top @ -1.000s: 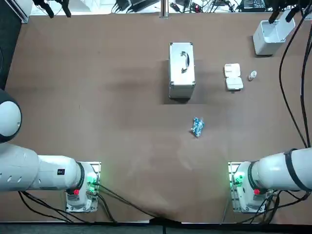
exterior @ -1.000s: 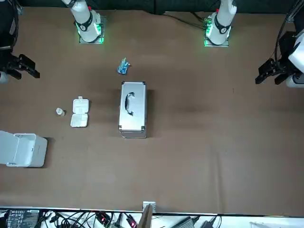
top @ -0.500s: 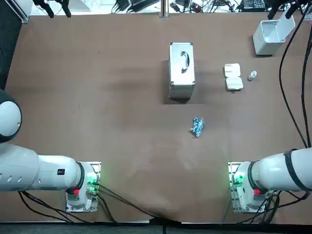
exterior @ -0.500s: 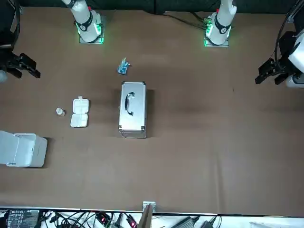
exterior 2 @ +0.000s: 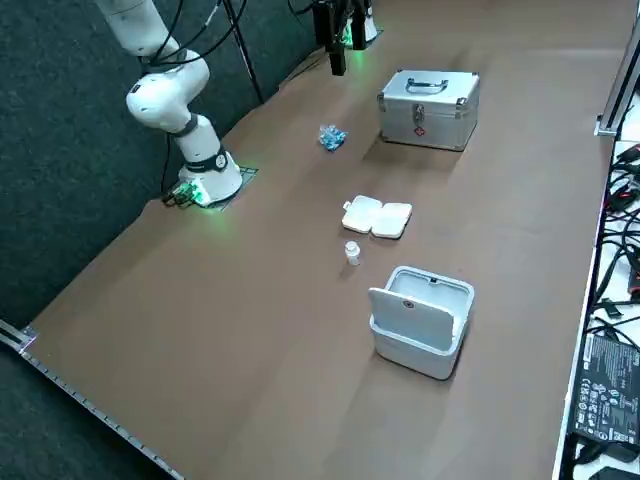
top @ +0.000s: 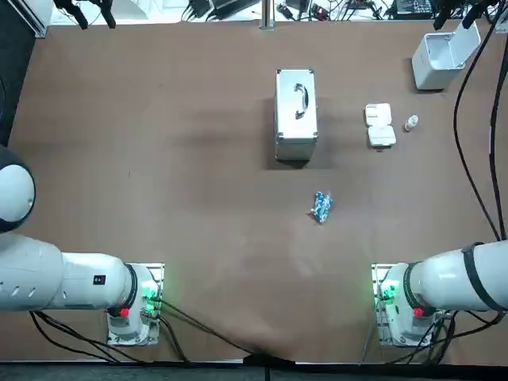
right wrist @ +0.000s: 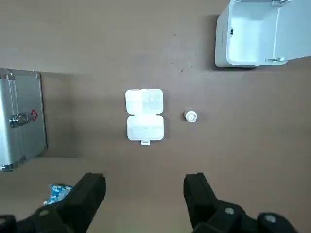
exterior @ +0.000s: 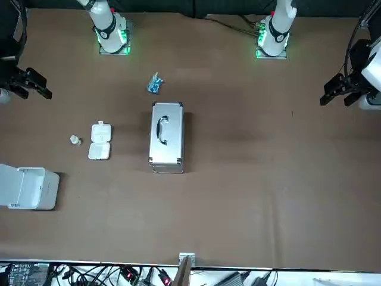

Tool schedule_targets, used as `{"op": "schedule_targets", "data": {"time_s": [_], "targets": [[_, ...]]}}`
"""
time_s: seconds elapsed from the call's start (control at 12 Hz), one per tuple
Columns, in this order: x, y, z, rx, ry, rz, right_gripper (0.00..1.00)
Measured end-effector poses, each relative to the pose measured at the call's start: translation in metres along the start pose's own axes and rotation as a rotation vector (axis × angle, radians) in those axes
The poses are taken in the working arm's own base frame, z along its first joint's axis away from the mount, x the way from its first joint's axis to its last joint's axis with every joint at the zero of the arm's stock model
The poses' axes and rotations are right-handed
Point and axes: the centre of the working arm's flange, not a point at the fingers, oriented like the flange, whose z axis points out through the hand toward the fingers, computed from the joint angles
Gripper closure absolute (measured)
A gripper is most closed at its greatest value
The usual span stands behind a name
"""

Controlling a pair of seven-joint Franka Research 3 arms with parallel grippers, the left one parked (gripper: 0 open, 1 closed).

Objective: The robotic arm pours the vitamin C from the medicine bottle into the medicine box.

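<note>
The claw (right wrist: pixel 145 182) has drifted only slightly, open and empty above the far right of the bench (top: pixel 159 159), where the medicine bottle (right wrist: pixel 191 116) stands untouched just right of the medicine box (right wrist: pixel 144 115); the descent is not yet begun.

We can read no words or numbers anywhere. The only sign is a small red mark (right wrist: pixel 33 115), seemingly a cross, beside the latch on the silver metal case (exterior 2: pixel 428 100). The small white medicine bottle (right wrist: pixel 191 116) and the white plastic medicine box (right wrist: pixel 144 115) show no print. The flat black device (exterior 2: pixel 605 385) at the table edge carries print too small to read.
</note>
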Motion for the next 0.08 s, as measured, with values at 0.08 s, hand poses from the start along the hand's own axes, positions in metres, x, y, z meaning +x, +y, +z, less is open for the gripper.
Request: {"op": "schedule_targets", "data": {"time_s": [0.08], "targets": [[0.0002,0.0000,0.0000,0.000,0.001,0.000,0.00]]}}
